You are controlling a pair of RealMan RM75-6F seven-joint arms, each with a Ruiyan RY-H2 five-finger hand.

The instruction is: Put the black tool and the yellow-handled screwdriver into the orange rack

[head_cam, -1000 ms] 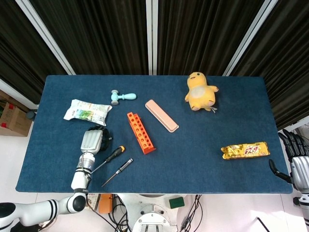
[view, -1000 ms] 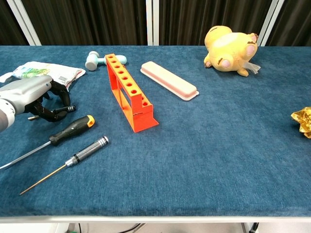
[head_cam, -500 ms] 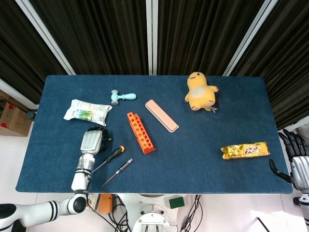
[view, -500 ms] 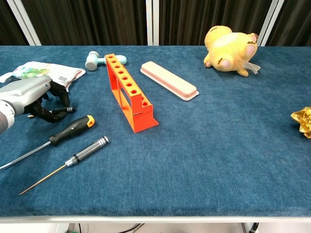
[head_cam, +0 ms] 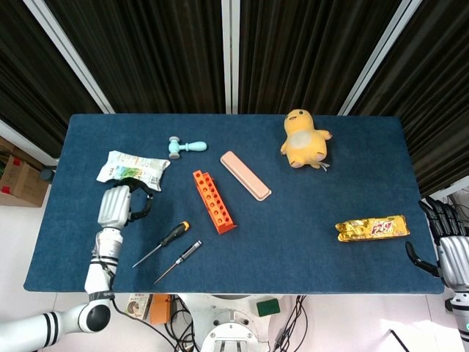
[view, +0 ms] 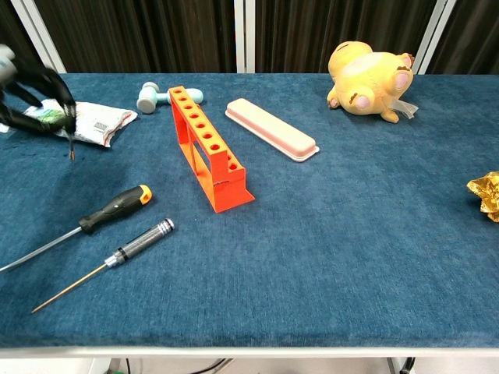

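The orange rack (head_cam: 213, 201) (view: 209, 148) stands upright left of the table's middle, its holes empty. The screwdriver with the black handle and yellow end (head_cam: 172, 236) (view: 113, 206) lies flat near the front left. The slim black tool (head_cam: 187, 253) (view: 144, 238) lies just in front of it. My left hand (head_cam: 117, 205) (view: 35, 93) hovers left of both tools, beside the snack bag, holding another thin dark tool; it is blurred in the chest view. My right hand (head_cam: 451, 249) hangs off the table's right edge with its fingers apart and nothing in it.
A white snack bag (head_cam: 132, 169) (view: 86, 117) and a pale blue toy hammer (head_cam: 185, 147) lie at the back left. A pink case (head_cam: 245, 175) lies right of the rack. A yellow plush duck (head_cam: 304, 139) sits further back, and a gold wrapper (head_cam: 371, 228) lies at the right.
My left hand has lifted. The tools on the table and the rack have not moved. The right hand barely shifted.
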